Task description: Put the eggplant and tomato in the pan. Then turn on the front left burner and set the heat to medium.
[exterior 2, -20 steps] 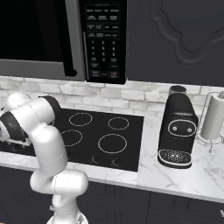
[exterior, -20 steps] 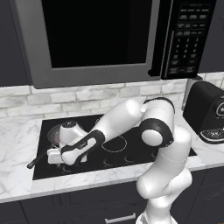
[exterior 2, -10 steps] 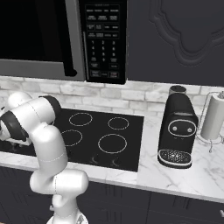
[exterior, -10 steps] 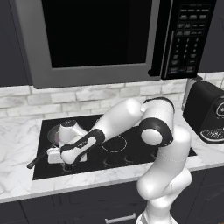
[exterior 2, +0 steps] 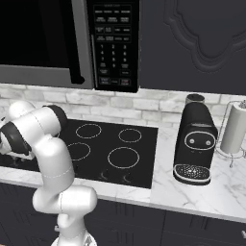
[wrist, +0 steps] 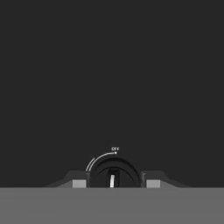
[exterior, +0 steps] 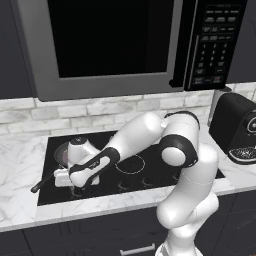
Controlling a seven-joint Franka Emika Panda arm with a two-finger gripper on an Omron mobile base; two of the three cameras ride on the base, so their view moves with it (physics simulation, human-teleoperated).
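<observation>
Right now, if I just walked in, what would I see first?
Probably the big white robot arm bending down over the black cooktop, with its gripper open around a round black knob marked OFF. Above it hangs a large microwave, and a black coffee machine stands on the marble counter to the right.

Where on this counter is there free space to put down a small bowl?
Bare marble lies left of the cooktop, and a strip runs between the cooktop and the coffee machine. The right end is crowded: coffee machine beside paper towel roll. The cooktop's front left holds the pan and the gripper.
</observation>
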